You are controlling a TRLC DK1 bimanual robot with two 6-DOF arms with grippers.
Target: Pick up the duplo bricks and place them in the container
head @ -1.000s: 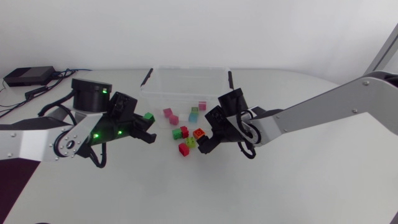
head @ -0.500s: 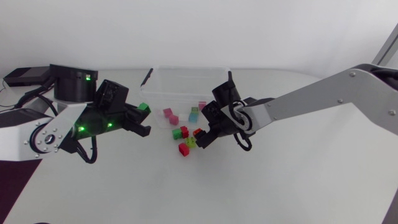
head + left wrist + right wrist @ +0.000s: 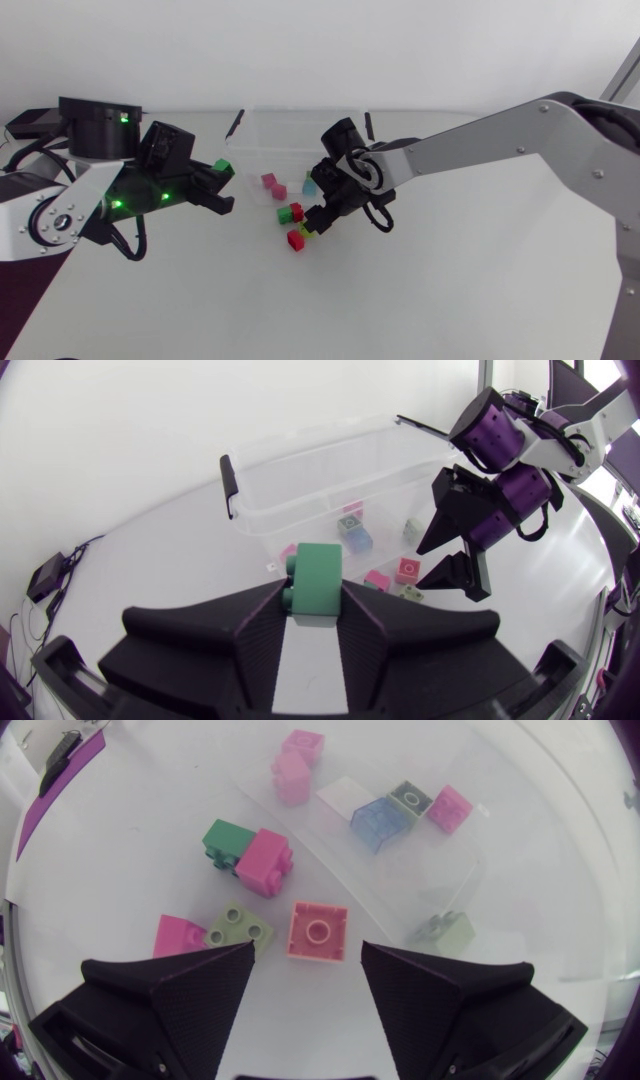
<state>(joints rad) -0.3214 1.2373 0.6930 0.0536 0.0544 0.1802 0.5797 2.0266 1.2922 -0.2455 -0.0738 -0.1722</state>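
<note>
My L pincer point(image 3: 312, 605) grips green brick point(image 3: 318, 572), I'd carry it over container point(image 3: 300, 490); R pincer point(image 3: 307, 950) gapes above single-stud brick point(image 3: 318, 928), wants lowering + closing.

A clear plastic container point(image 3: 300, 130) stands open on the bench with a few small bricks point(image 3: 380, 820) inside. Just outside its front wall lies a loose cluster: a single-stud square brick point(image 3: 318, 931), a pale green four-stud brick point(image 3: 240, 928), and a dark green brick point(image 3: 228, 838) touching a pink brick point(image 3: 266, 862). A green brick point(image 3: 318, 570) sits pinched in the left hand point(image 3: 312, 598).
</note>
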